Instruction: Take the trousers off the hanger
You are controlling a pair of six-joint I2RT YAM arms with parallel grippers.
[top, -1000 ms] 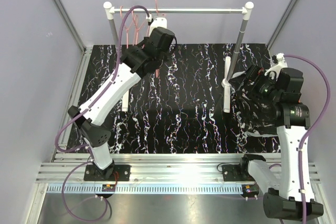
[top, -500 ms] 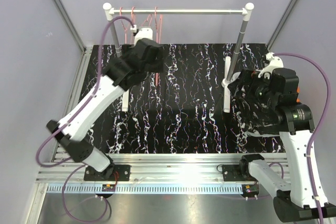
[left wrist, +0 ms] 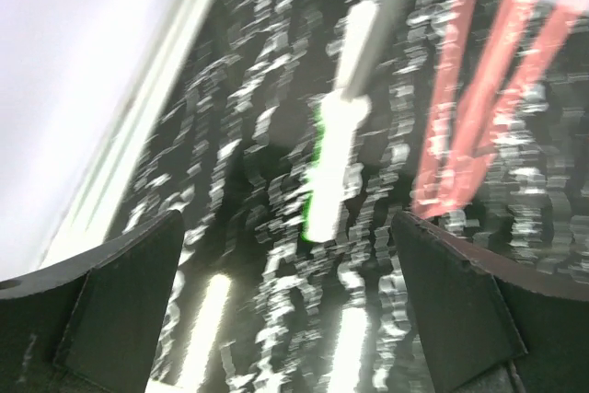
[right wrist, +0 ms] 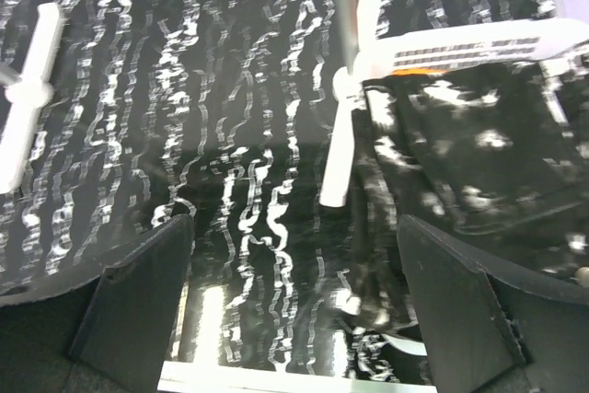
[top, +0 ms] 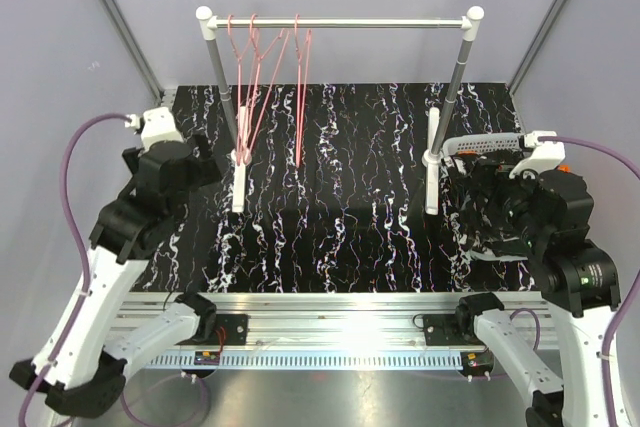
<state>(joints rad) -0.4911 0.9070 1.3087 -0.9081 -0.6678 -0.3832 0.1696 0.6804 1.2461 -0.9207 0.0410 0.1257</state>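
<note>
Several empty pink hangers (top: 262,67) hang at the left end of the rack's rail (top: 380,20); they are a blurred pink streak (left wrist: 479,89) in the left wrist view. Black trousers with white markings (top: 478,232) lie heaped in a white basket at the right, beside the rack's right foot (right wrist: 345,135), and fill the right of the right wrist view (right wrist: 479,154). My left gripper (top: 195,162) hovers open over the table's left side (left wrist: 286,218), holding nothing. My right gripper (top: 485,197) hangs open above the heap's left edge (right wrist: 294,220), empty. No other trousers can be made out.
The rack's white feet (top: 239,187) (top: 432,177) stand on the black marbled table top (top: 340,197). The basket's white slotted rim (top: 485,144) lies behind the heap with an orange sliver (right wrist: 414,71) under it. Grey walls close in both sides.
My left arm has pulled back from the rail to the table's left side and its gripper has opened. The hangers now hang free. My right arm has drawn slightly nearer.
</note>
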